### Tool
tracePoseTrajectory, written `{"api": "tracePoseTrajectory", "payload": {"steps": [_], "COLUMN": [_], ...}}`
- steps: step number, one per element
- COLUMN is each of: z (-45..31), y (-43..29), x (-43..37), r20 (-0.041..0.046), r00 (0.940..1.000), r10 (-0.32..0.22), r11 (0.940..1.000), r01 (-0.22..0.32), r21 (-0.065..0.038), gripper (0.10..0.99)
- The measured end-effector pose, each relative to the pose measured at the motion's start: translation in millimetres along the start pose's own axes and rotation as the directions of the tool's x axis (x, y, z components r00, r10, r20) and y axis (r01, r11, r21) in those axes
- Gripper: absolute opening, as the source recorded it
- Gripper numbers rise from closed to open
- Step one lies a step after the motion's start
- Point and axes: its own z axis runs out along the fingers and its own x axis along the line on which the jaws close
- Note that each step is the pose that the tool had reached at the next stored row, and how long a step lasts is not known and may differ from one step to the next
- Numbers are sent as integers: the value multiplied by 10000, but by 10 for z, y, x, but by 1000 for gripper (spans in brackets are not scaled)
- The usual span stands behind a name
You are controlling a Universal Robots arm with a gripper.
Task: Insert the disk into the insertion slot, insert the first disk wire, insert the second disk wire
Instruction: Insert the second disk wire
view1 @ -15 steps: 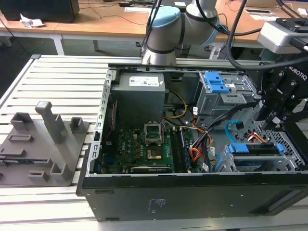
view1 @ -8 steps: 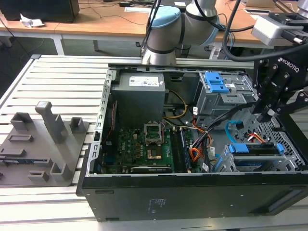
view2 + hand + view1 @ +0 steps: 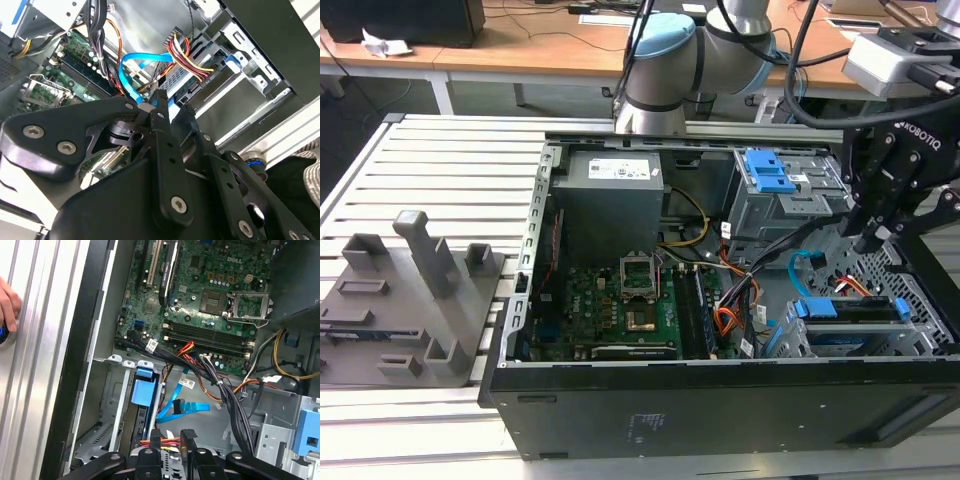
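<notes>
Tool [image 3: 168, 436] spread apart, gripping nothing — the second disk wire [image 3: 186, 407] loops just beside it.

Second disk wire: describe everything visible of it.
The thin flat light blue data cable looks like flexible plastic ribbon. It arches in a twisted loop inside the open black computer case, above the case's grey metal floor. One end runs down to a small black plug.

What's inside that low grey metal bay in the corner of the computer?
The disk sits in the slot, its blue carrier showing, with the red and yellow first wire reaching its end. The slot's walls cover most of its body.
</notes>
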Motion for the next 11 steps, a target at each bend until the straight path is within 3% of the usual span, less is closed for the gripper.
{"api": "tracePoseTrajectory", "payload": {"steps": [1, 7, 11], "z": [0, 13, 35], "y": [0, 72, 84], "x": [-1, -21, -105], "r20": [-13, -7, -8], "r00": [9994, 9994, 9993], "r10": [-343, -347, -382], "r11": [9994, 9994, 9993], "r01": [343, 348, 382], "r21": [14, 17, 19], "gripper": [302, 302, 302]}}
